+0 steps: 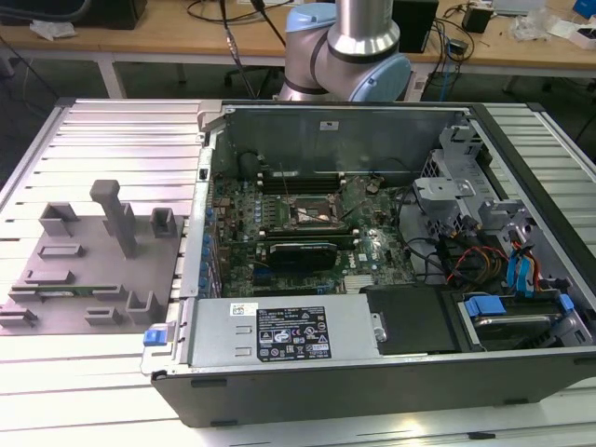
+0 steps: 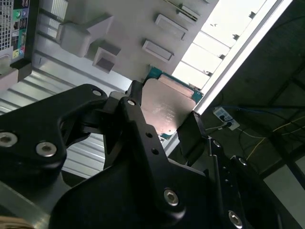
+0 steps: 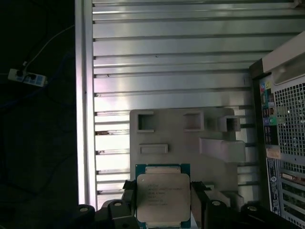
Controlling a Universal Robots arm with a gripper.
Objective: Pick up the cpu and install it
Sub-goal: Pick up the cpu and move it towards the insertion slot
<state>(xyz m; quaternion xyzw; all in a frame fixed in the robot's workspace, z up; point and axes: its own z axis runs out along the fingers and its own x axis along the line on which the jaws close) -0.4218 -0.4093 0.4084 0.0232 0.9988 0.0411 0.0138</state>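
Pincer (image 3: 164, 192) grips the cpu (image 3: 163, 202) by opposite edges, silvery top facing both wrist cameras.

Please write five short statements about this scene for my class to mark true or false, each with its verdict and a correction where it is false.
1. The cpu sits between the fingers of the gripper. True.
2. The grey fixture plate lies to the exterior view's left of the computer case. True.
3. The computer case is closed. False: it is open, with the motherboard showing.
4. The cpu lies on the motherboard. False: the gripper holds it, with the fixture plate behind it in the first wrist view.
5. The power strip lies on the slatted table. False: it lies off the table, beyond its edge.
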